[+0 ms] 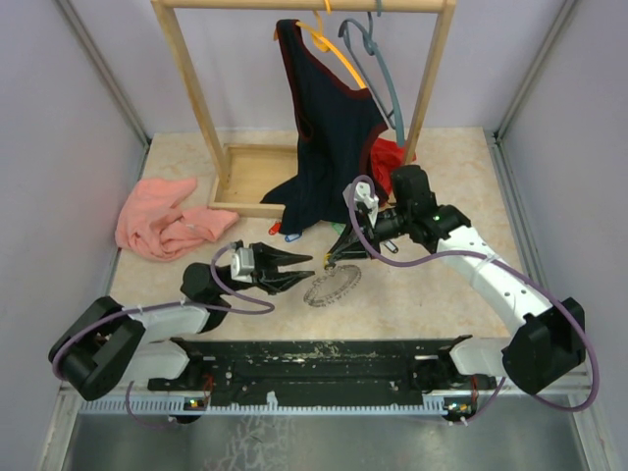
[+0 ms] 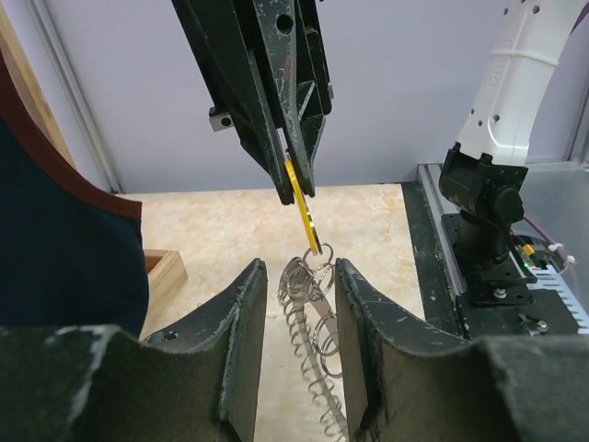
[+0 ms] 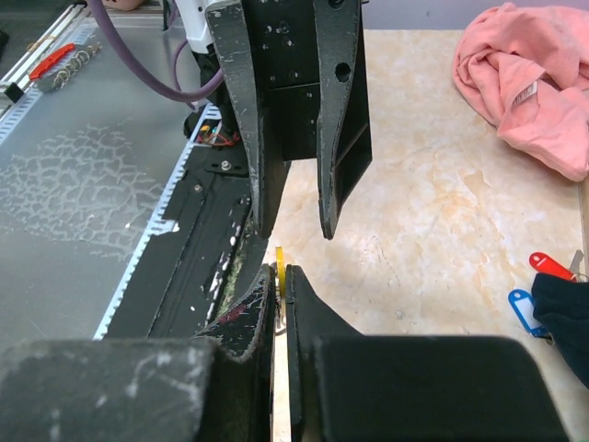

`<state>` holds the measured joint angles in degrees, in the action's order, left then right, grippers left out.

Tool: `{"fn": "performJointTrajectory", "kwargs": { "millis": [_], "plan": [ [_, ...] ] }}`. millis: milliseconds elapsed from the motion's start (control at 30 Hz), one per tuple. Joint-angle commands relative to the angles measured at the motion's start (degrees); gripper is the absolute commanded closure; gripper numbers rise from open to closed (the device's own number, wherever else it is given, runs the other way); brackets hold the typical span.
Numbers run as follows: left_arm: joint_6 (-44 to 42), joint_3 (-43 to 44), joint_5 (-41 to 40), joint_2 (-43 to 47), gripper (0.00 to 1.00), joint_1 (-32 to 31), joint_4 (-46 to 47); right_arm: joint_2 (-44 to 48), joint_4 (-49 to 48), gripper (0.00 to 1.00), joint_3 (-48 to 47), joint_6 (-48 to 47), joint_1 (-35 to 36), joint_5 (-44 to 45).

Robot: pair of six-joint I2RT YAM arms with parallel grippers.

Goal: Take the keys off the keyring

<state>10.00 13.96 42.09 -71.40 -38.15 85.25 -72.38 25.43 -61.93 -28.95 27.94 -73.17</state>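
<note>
**Fingers of the left gripper (image 2: 299, 269) spread short of the keyring (image 2: 313, 331); right gripper (image 3: 281, 272) pinching a yellow-tagged key (image 2: 302, 207)**

Nearest the arm bases, the left gripper's two fingers stand apart with the keyring beyond their tips. Neither pad touches it. The ring is a coil-edged grey loop, seen edge-on from the left wrist. It hangs tilted just below the yellow-tagged key, and whether its lower edge rests on the marble-patterned table (image 1: 442, 294) cannot be told.

From the opposite side, the right gripper's fingers are pressed together on the yellow tag, which shows as a thin strip between the pads.

Farther out, a red-tagged key (image 3: 550, 267) and a blue-tagged key (image 3: 525, 310) lie on the table, off the ring and just beside the hem of a navy garment (image 1: 329, 128) with red trim.

Beyond them is the only container-like thing, the open wooden base frame (image 1: 240, 209) of a clothes rack (image 1: 191, 88). The navy garment's hem drapes over its right part.

A pink garment (image 1: 157, 221) lies crumpled to the left. It carries a small white label, too small to read.

On the rack's rail hang an orange hanger (image 1: 334, 54) and a grey-blue hanger (image 1: 383, 74), with a red cloth (image 1: 392, 157) behind the navy garment.
</note>
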Motion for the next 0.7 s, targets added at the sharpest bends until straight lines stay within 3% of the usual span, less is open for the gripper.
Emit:
{"fn": "performJointTrajectory", "kwargs": {
  "millis": [0, 667],
  "plan": [
    [-5.2, 3.1, 1.4, 0.4, 0.59, -1.0, -4.1, 1.5, -1.3, 1.00, -3.0, -0.9, -0.4, -1.6],
    [-12.7, 5.5, -2.6, -1.3, 0.64, -5.3, -13.9, 1.4, -1.7, 1.00, -3.1, -0.2, -0.4, -1.8]
  ]
}}
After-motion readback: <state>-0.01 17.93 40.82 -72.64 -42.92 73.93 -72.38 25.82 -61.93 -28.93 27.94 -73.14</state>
